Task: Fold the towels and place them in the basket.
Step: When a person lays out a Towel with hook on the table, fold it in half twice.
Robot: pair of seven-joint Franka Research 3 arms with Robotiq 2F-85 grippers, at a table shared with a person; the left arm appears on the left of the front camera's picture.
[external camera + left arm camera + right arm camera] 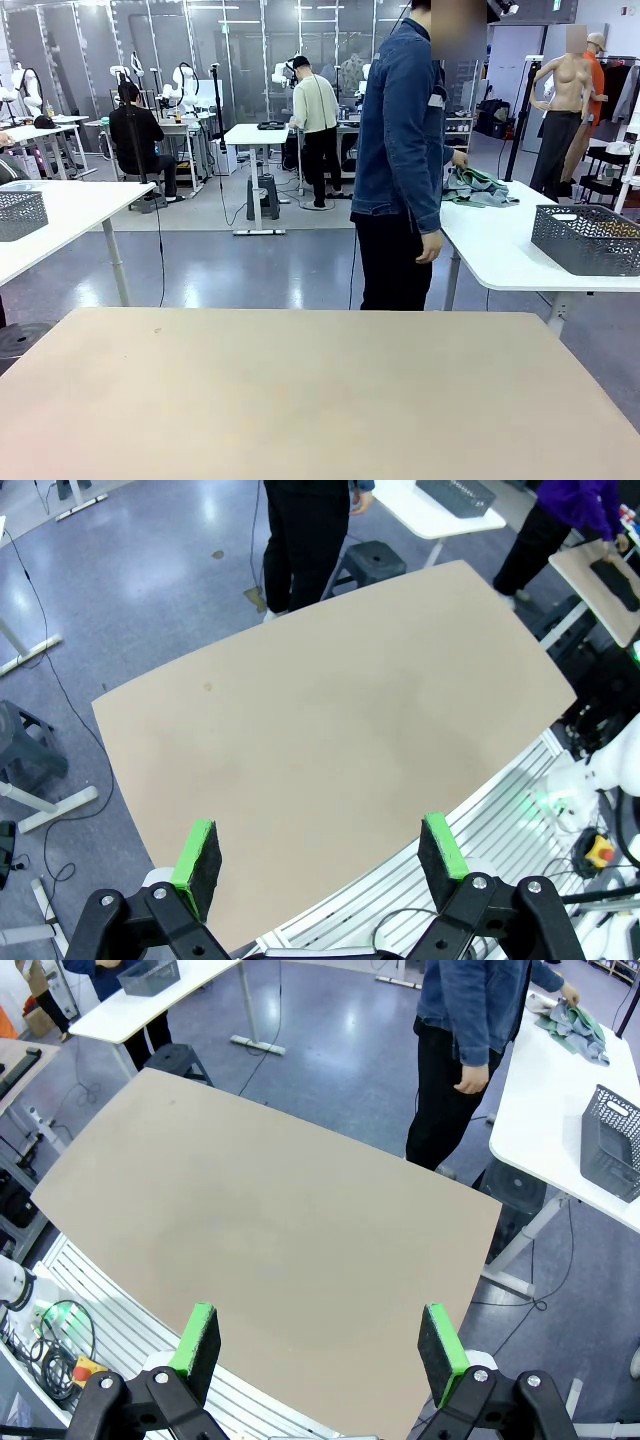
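A: Where do the task's things lie?
B: The crumpled mint-green and blue-grey terry towels (482, 188) lie heaped on the white side surface (500, 250) at far right, beside a person in a denim jacket (400, 130). The dark grey wire-mesh basket (590, 240) stands nearer on it, apart from them. Any label print is too small to read.
A: And the pincers?
B: The left pincer (320, 855) and the right pincer (320, 1345) hang wide open, holding nothing, above the beige rectangular surface (300, 400).
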